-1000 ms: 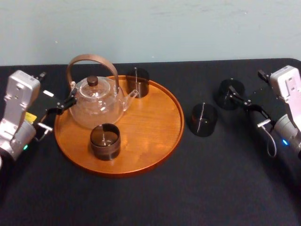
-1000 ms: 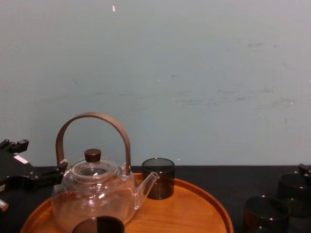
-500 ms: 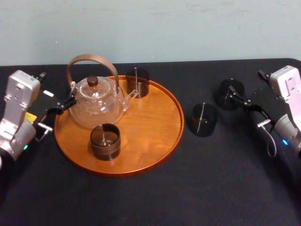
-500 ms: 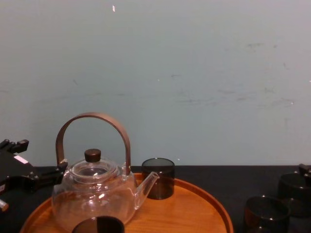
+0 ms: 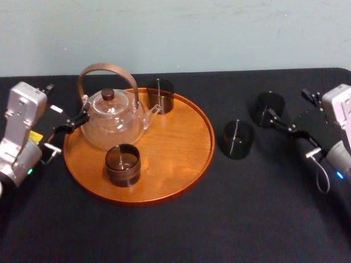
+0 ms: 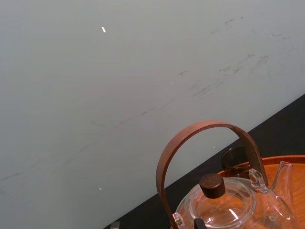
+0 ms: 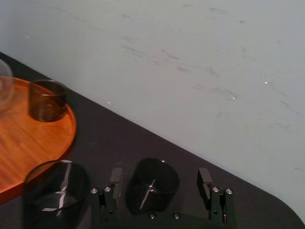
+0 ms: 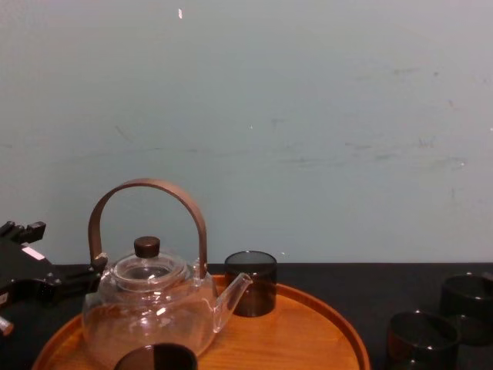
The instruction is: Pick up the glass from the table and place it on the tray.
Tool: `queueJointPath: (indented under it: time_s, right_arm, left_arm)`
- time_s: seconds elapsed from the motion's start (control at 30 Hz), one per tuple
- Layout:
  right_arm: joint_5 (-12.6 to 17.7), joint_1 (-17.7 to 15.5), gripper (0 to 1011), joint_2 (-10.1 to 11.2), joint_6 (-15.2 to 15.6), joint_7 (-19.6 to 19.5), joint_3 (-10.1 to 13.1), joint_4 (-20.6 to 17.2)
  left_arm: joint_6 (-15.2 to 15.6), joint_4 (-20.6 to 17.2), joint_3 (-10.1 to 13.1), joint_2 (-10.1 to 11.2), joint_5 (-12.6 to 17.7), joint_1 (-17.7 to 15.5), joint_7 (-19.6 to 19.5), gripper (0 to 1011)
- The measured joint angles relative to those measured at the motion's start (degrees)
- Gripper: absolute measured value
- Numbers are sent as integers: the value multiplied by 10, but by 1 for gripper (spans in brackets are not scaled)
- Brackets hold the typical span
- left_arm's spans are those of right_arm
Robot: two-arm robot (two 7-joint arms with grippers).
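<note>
Before the right tool [image 7: 160, 172], the glass [image 7: 152, 185] stands upright.

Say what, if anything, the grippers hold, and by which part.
Nothing is held. Right gripper: jaws open before the far glass. Left gripper idle beside the teapot.

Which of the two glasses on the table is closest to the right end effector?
The rear glass, straight before the open right end effector; the other glass stands nearer the tray.

A bare testing lab: a matte black bench [image 5: 164, 230] stands against a plain, scuffed pale wall [image 5: 192, 33], with the robot's left arm [image 5: 19, 137] and right arm [image 5: 340, 142] at its ends.
</note>
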Motion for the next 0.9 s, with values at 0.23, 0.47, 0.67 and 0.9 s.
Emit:
queueJointPath:
  time_s: [0.23,0.47,0.67,0.9]
  right_arm:
    - [1,-42,1002,16,-6,10,13,-45]
    - [0,-80,1002,26,-7,14,24,-86]
    - [-3,-102,1002,28,-7,21,29,-108]
    - [-5,-110,1002,19,-8,38,28,-113]
  left_arm:
    - [0,0,0,0,0,0,0,1010]
    - [0,0,0,0,0,0,0,1009]
    - [0,0,0,0,0,0,0,1009]
    - [0,0,0,0,0,0,0,1010]
